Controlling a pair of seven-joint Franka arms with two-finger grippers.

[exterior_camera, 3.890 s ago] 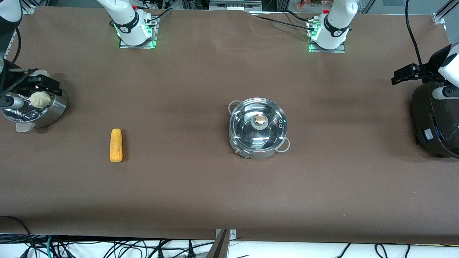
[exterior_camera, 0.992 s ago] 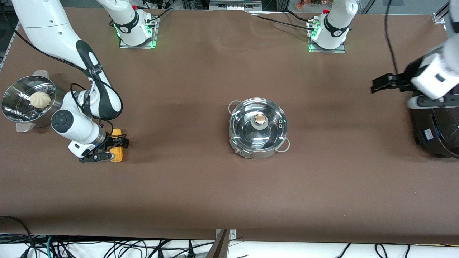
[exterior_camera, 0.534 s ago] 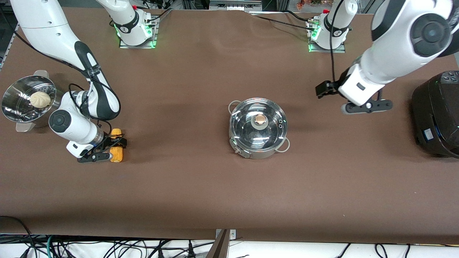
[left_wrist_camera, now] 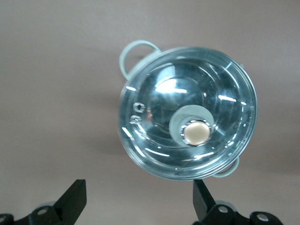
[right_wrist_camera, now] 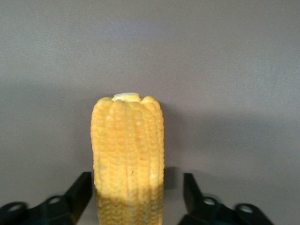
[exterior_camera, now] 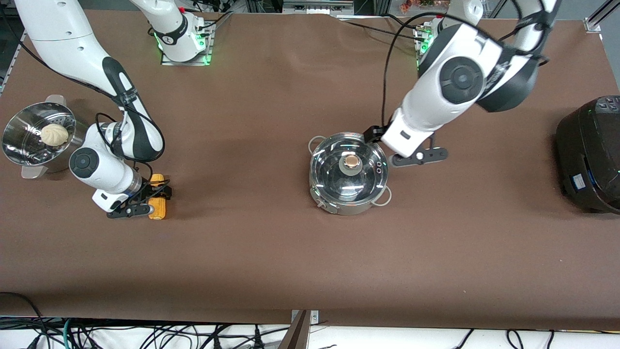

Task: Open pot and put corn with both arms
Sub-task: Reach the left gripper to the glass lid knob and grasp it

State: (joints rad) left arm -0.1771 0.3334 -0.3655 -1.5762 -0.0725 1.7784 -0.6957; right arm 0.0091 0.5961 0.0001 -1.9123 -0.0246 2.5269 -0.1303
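Observation:
The steel pot [exterior_camera: 346, 207] stands mid-table with its glass lid [exterior_camera: 339, 182] on and the bronze knob [exterior_camera: 351, 161] at the centre. My left gripper [exterior_camera: 385, 143] is open and empty, in the air over the pot's rim toward the left arm's end. In the left wrist view the lid [left_wrist_camera: 154, 136] and knob [left_wrist_camera: 196, 132] lie ahead of my open left gripper [left_wrist_camera: 138, 201]. The corn [exterior_camera: 157, 209] lies on the table toward the right arm's end. My right gripper [exterior_camera: 156, 195] is low, starting to close, with one finger on each side of the corn [right_wrist_camera: 127, 140], as the right wrist view [right_wrist_camera: 137, 192] shows.
A perforated steel steamer bowl [exterior_camera: 19, 145] with a white bun [exterior_camera: 53, 134] stands at the right arm's end of the table. A large black rice cooker [exterior_camera: 588, 155] stands at the left arm's end. The brown table [exterior_camera: 271, 252] is bare nearer the camera.
My left arm has swung from above the rice cooker across to the pot's rim. My right gripper came from the steamer bowl to the corn and has begun to close on it.

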